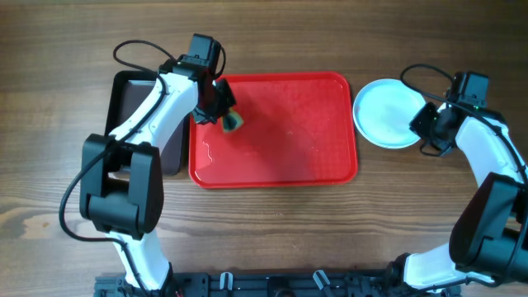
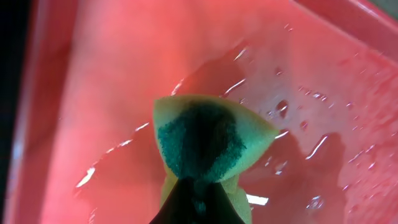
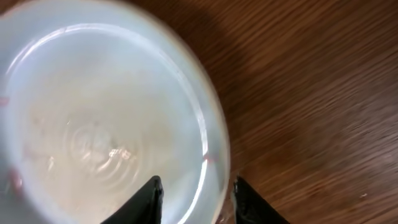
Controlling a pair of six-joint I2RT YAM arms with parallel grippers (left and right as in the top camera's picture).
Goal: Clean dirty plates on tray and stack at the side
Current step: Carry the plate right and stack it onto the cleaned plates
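Observation:
The red tray [image 1: 280,157] lies mid-table with no plate on it; its floor is wet, as the left wrist view [image 2: 93,93] shows. My left gripper [image 1: 223,114] is shut on a yellow-green sponge [image 1: 233,123] over the tray's far left corner. In the left wrist view the sponge [image 2: 208,137] is pinched at the fingertips [image 2: 194,190]. A pale aqua plate [image 1: 384,111] sits on the table right of the tray; any plates beneath it are hidden. My right gripper [image 1: 423,124] is open, its fingers [image 3: 196,186] straddling the right rim of the plate [image 3: 93,118].
A narrower dark brown tray [image 1: 132,103] lies against the red tray's left side, under my left arm. Bare wooden table [image 1: 272,239] runs along the front. A small red mark sits on the plate's rim [image 3: 205,160].

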